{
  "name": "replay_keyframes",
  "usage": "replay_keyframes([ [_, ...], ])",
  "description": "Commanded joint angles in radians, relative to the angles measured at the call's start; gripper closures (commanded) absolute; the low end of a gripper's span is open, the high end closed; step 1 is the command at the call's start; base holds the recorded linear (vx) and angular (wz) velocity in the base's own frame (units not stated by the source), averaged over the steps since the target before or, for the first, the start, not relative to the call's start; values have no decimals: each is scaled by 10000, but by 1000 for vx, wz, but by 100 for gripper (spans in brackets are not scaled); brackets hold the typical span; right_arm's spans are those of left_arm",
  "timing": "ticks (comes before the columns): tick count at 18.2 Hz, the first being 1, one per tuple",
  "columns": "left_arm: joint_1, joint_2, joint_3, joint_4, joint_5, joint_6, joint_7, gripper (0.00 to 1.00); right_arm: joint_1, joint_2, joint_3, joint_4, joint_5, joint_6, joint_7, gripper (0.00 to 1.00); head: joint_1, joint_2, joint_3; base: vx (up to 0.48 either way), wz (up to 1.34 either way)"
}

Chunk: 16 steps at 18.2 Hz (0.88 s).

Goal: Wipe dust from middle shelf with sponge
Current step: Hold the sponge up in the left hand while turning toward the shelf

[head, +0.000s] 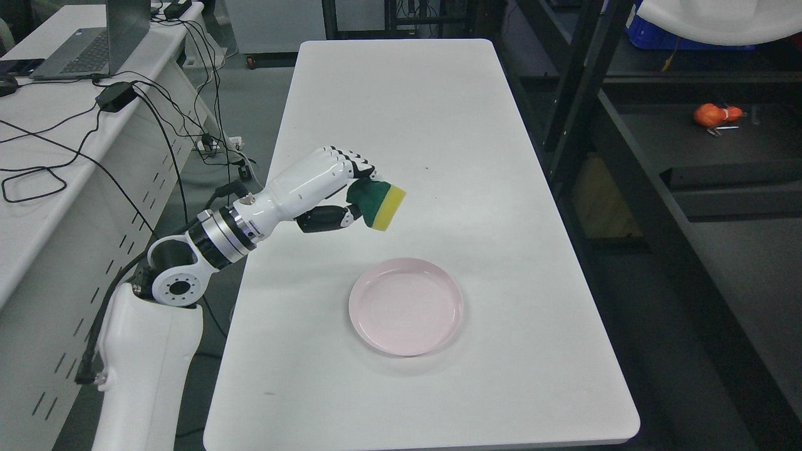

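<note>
Fingers (354, 169) of the left hand (326, 188) clamp the sponge (378, 204) by its green scouring side, up above the table (407, 94) and beyond the pink plate (406, 305). Likely light, squashy; grip its edges, yellow foam faces out.

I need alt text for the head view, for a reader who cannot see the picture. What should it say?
The robot's left hand holds a green and yellow sponge in the air above a white table. An empty pink plate lies on the table nearer the camera. A dark shelf unit stands at the right, and a desk with a laptop at the left.
</note>
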Motion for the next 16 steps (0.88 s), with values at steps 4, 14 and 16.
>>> replay_keyframes([
  [4,-76,-867,1744,-1442,633,6,14,100,-13,-175,0,-174,0,726,9,0,0,0,0,-4,1],
  [14,123,-867,1882,-1442,618,6,29,100,2,-175,0,-174,0,726,9,0,0,0,0,-105,-20],
  [16,139,-867,1851,-1442,602,6,29,100,2,-175,0,-174,0,741,9,0,0,0,0,-216,-142],
])
